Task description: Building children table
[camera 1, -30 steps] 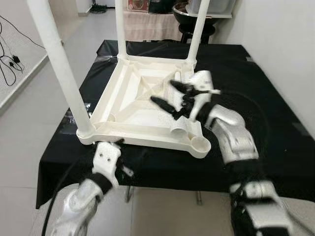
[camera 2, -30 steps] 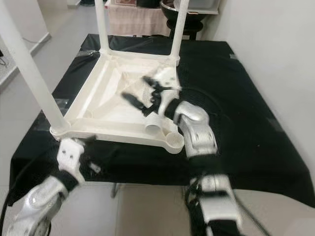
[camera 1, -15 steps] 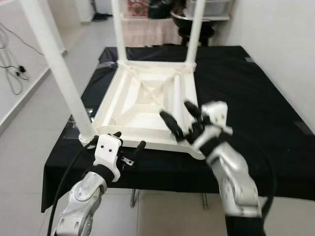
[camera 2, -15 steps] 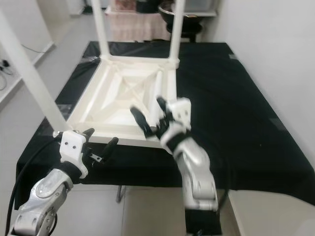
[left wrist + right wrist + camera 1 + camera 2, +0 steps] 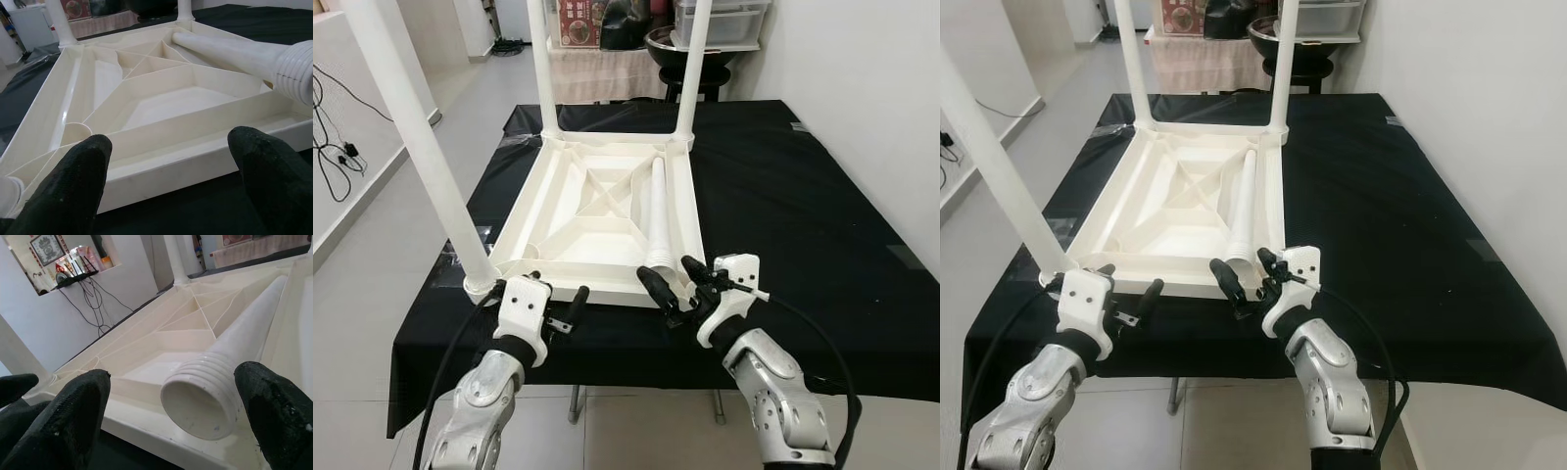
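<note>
Item: white plastic children's table (image 5: pixel 597 211), inverted, underside up, lying on a black-covered tabletop (image 5: pixel 783 196). Ribbed diagonal bracing visible across the underside.

Legs, fitted: three, standing upright from the corners – one at 7 o'clock (image 5: pixel 421 157), close to the robot's left, and two at the far edge, roughly 11 (image 5: pixel 542 69) and 1 o'clock (image 5: pixel 693 69).

Leg, loose (image 5: pixel 658 215): one, lying flat inside the upturned frame along its right side, threaded open end (image 5: pixel 195 404) toward the robot at about 5 o'clock of the frame, resting on or just above the near rim (contact hard to judge). The near right corner carries no upright leg.

Left gripper (image 5: pixel 548 308): at the near left corner, just short of the frame's near rim, jaws spread wide, holding nothing; its fingers (image 5: pixel 73 181) bracket the rim in the wrist view.

Right gripper (image 5: pixel 671 289): just before the loose leg's threaded end, jaws wide apart with nothing between them; fingers (image 5: pixel 73 416) either side of the open end, not touching it.

Surroundings: tiled floor (image 5: pixel 372 235), dark cables (image 5: pixel 333 127) at 9 o'clock, cluttered shelving (image 5: pixel 636 24) at 12 o'clock
</note>
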Controlling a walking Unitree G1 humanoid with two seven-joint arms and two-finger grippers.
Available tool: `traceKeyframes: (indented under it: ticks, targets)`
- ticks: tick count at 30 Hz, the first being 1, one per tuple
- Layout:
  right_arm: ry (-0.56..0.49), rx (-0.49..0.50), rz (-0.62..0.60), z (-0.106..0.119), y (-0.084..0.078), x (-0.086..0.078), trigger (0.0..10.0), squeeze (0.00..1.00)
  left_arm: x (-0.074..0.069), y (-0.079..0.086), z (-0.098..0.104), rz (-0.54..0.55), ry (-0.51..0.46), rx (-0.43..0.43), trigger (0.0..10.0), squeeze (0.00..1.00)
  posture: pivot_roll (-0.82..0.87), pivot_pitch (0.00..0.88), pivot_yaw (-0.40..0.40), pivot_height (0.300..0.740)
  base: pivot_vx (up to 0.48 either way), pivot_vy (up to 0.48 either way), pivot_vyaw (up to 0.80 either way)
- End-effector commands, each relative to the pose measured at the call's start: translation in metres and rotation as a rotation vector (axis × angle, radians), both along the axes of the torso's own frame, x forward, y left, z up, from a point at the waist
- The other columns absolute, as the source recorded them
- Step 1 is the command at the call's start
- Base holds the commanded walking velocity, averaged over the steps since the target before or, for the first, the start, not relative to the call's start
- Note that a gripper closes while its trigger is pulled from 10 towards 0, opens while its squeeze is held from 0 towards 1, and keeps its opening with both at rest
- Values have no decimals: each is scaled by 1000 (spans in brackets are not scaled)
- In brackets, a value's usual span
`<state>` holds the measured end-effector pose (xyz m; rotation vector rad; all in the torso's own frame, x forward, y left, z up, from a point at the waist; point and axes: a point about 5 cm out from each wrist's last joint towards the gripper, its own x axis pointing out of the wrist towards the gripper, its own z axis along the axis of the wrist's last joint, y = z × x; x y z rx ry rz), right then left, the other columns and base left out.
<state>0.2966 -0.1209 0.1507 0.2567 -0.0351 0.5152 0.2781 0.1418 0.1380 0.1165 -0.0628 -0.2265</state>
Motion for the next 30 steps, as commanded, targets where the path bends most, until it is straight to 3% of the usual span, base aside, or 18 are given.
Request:
traceKeyframes:
  ticks: [1, 30]
  targets:
    - [19, 21, 14, -1, 3, 1, 10000, 0, 1, 0, -4, 1, 6, 28, 10000, 0, -135, 84, -3, 740, 0, 0, 0]
    - [42, 41, 37, 1, 2, 4, 10000, 0, 8, -5, -2, -28, -9, 55, 10000, 0, -144, 105, 2, 740, 0, 0, 0]
